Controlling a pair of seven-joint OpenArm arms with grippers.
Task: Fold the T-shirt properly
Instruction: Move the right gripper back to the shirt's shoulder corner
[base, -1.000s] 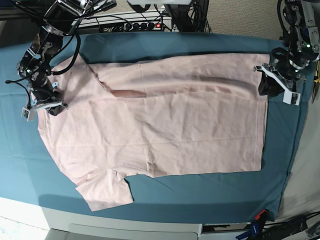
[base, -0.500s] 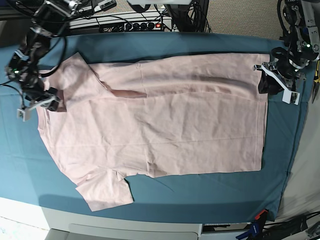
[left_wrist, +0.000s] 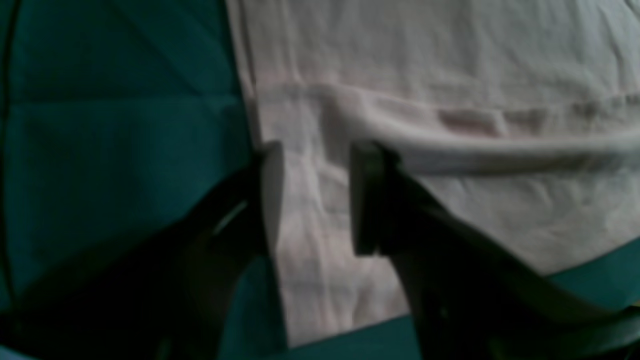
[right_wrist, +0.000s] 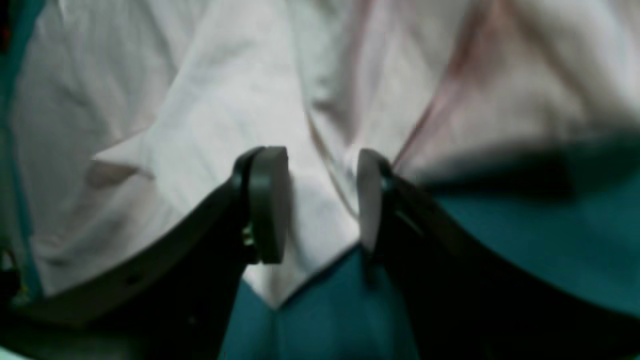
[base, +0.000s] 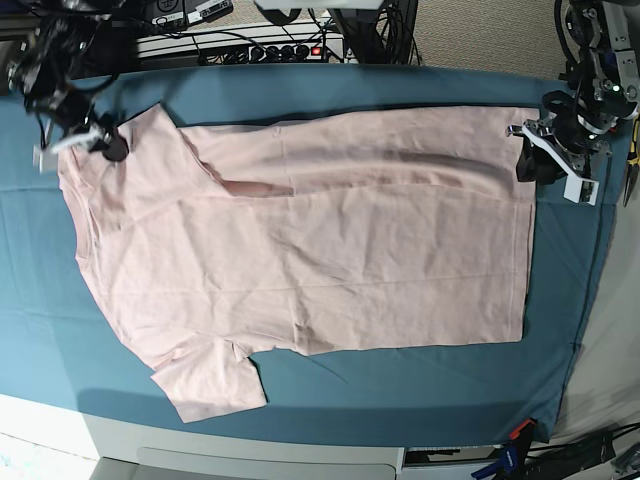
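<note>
shirt: lies flat on the teal cloth; its top strip is folded down, and you have the lower sleeve left to fold.
right claw: it has opened and is moving over the shoulder, jaws apart, holding nothing.
left claw: jaws apart over the hem corner, no grip.
cables: behind the table, clear of you.

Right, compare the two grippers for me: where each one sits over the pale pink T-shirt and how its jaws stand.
The left gripper sits at the hem corner of the pale pink cotton T-shirt, at the base view's right edge. The right gripper sits at the sleeve corner, at that view's upper left.

The left gripper has only flat fabric between its jaws. The right gripper straddles a pointed fabric tip.

Both have their jaws apart, gripping nothing.
</note>
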